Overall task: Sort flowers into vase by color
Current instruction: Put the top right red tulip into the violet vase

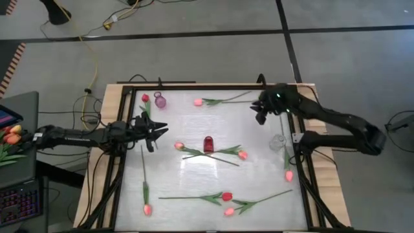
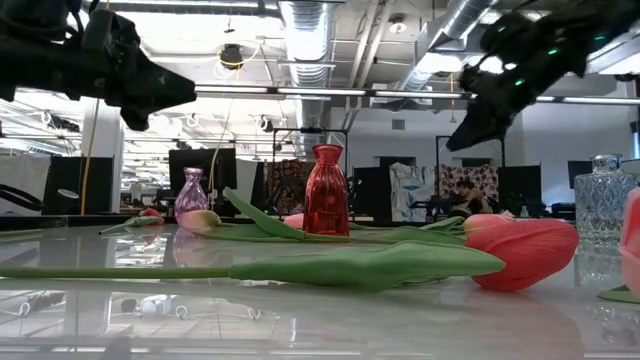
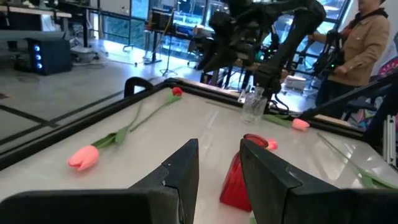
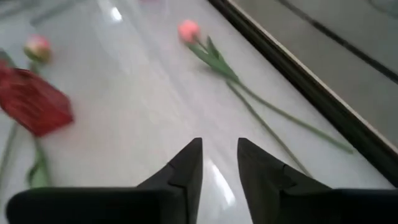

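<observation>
Several tulips lie flat on the white table: a pink one [image 1: 198, 102] at the far side, a red one [image 1: 145, 98] beside the purple vase [image 1: 160, 101], two crossed ones [image 1: 179, 146] by the red vase [image 1: 208, 144], and others along the near edge [image 1: 226, 196]. A clear glass vase [image 1: 278, 142] stands at the right. My left gripper [image 1: 162, 131] hovers open at the table's left side, pointing level at the red vase [image 3: 239, 180]. My right gripper [image 1: 260, 118] hangs open above the far right, slanting down over the bare table [image 4: 155, 112], with nothing between its fingers.
A black frame [image 1: 194, 86] rims the table. A bunch of orange tulips [image 1: 11, 137] and a keyboard [image 1: 19, 200] sit off the table at the left. A person [image 3: 364, 43] stands beyond the table's right side.
</observation>
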You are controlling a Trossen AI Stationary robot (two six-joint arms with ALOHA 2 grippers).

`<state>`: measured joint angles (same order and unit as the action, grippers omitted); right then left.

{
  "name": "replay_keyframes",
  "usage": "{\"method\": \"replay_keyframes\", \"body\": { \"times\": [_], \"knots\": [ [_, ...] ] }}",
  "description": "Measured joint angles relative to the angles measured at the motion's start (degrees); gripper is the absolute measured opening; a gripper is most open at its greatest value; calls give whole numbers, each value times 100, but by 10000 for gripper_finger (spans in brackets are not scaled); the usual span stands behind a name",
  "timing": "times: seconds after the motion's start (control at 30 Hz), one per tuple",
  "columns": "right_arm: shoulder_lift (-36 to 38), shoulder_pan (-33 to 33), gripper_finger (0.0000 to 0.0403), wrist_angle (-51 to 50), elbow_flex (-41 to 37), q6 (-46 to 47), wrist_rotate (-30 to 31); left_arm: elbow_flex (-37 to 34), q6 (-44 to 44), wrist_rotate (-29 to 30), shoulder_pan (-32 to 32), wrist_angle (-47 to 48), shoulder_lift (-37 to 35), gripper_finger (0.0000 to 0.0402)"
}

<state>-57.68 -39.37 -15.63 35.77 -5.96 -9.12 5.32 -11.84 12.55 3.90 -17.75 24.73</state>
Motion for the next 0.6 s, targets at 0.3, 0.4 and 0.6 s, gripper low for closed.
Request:
{"method": "replay_keyframes", "body": {
  "times": [0.3, 0.4, 0.6],
  "knots": [
    [-2143, -696, 182, -670, 1236, -1441, -7, 0, -183, -181, 103, 10, -2, 105],
    [-2784, -894, 185, -1216, 1704, -1927, 0, 2, -225, -179, 101, 15, -2, 105],
    [-3763, -1114, 185, -1828, 2393, -2745, 98, 2, -269, -146, 103, 12, -2, 105]
  ]
}}
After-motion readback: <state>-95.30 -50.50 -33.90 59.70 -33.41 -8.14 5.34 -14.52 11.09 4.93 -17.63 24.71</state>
